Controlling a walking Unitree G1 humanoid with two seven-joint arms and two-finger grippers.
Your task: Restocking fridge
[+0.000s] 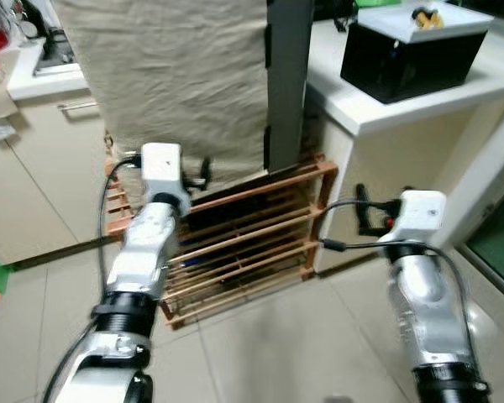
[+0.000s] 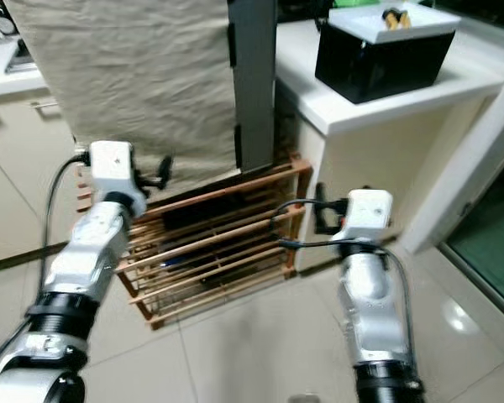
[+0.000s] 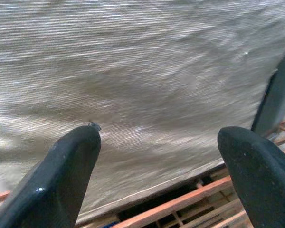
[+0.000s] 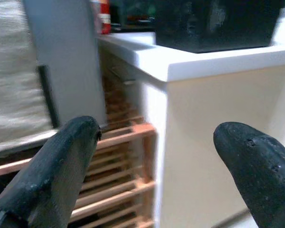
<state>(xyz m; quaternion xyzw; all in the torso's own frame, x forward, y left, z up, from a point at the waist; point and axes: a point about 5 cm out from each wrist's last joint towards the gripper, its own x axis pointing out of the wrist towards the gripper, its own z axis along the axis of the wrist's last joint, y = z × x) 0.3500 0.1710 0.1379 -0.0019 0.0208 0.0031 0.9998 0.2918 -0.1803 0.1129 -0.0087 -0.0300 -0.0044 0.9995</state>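
Beige cloth (image 1: 168, 84) hides the fridge front above wooden rack (image 1: 235, 243).

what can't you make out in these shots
- Whatever the beige cloth covers: hidden in the eye views and the left wrist view.
- Items low in the wooden rack: dark and blurred.
- Small yellow things on the black box: too small.
- Red object behind the grey panel in the right wrist view: blurred, cut off.

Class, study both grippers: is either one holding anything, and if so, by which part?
Nothing is held. The left gripper faces the beige cloth, the right gripper the white counter; both have jaws open and empty.
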